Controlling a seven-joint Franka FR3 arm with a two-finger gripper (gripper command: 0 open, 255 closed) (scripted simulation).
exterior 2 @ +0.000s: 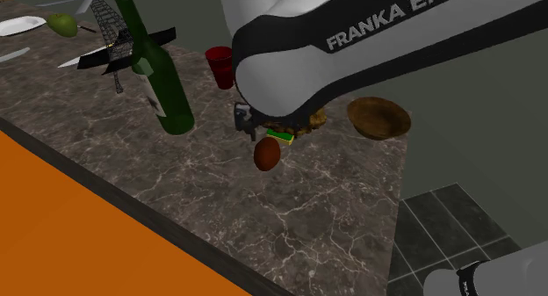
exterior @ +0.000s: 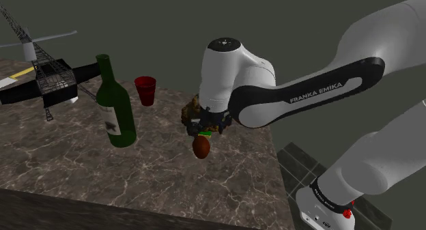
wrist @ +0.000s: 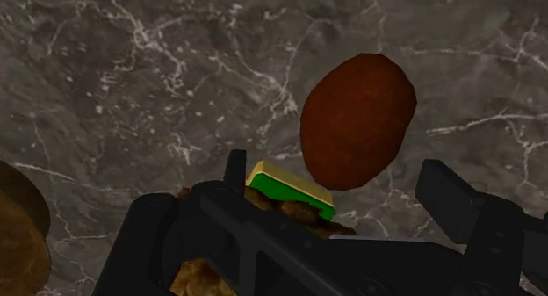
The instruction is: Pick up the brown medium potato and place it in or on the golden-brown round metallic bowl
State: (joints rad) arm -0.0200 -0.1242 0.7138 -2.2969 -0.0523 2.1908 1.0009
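The reddish-brown potato point(exterior: 201, 147) point(exterior 2: 267, 153) point(wrist: 356, 119) lies on the dark marble counter point(exterior: 157, 167), near its middle. My black gripper point(exterior: 203, 132) point(exterior 2: 262, 132) point(wrist: 338, 176) hangs just above it, open. Its fingers point(wrist: 443, 191) stand wider apart than the potato and do not touch it. The golden-brown round bowl point(exterior 2: 379, 119) sits on the counter at the second exterior view's right, beyond my arm. A small green and yellow block point(wrist: 290, 189) point(exterior 2: 281, 134) with a lumpy brown thing shows close under the hand.
A green wine bottle point(exterior: 116, 106) point(exterior 2: 158, 70) and a red cup point(exterior: 145, 90) point(exterior 2: 219, 66) stand past the potato. A wire tower model point(exterior: 41, 65), a white plate point(exterior 2: 19, 25) and a green fruit point(exterior 2: 61, 24) are further off. The counter ends near my stand, above a tiled floor point(exterior 2: 457, 224).
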